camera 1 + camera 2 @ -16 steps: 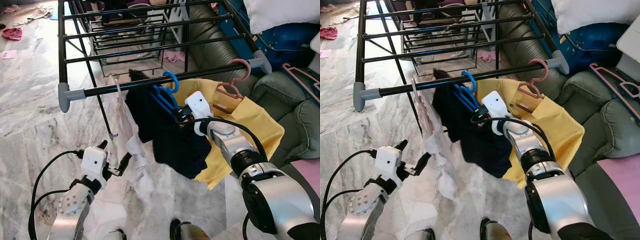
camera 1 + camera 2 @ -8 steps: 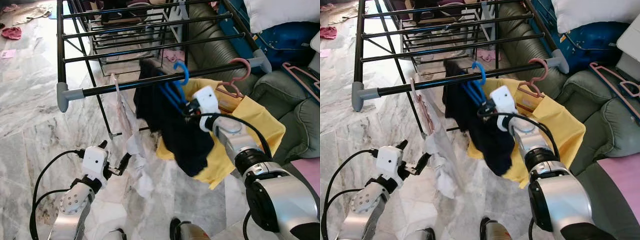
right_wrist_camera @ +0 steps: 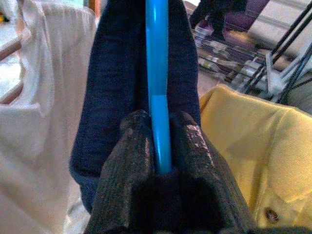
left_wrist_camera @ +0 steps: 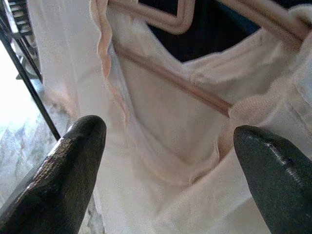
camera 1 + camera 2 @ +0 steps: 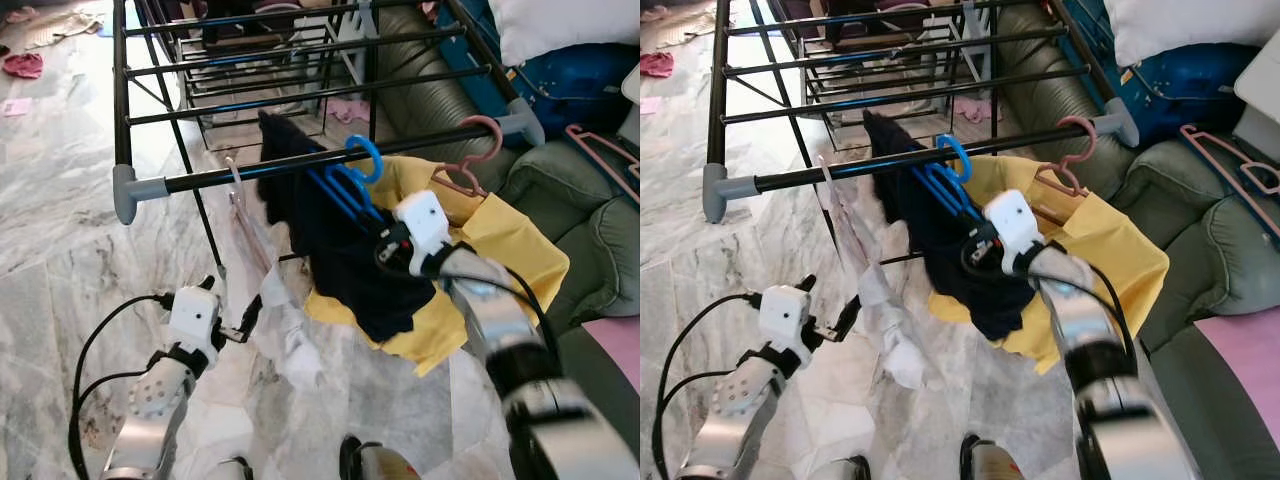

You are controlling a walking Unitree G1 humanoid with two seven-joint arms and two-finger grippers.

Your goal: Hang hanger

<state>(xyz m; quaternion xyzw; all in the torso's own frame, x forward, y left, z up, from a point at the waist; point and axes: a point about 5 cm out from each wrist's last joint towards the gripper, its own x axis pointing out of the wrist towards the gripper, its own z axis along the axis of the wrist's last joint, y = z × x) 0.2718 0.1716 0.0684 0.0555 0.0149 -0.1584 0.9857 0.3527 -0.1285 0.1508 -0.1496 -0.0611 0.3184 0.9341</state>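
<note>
R gripper (image 5: 388, 243) has its fingers pinched tight on the blue hanger (image 5: 345, 185) at its lower bar; the navy garment (image 5: 340, 250) drapes off it. Hook is by the front rail (image 5: 300, 165) of the drying rack (image 5: 122, 100), approx centre frame, but not fully seated on it; can't tell if it's over the rail. Grip prob kept to carry it until it's hung.

At 3 o'clock of it, a pink hanger (image 5: 470, 160) w/ yellow shirt (image 5: 500, 250) hangs on the same rail. At 9 o'clock, a pale hanger w/ white garment (image 5: 265, 300).

L gripper (image 5: 235, 325), down at 7 o'clock, fingers spread wide, just beside the white cloth, not holding it.
</note>
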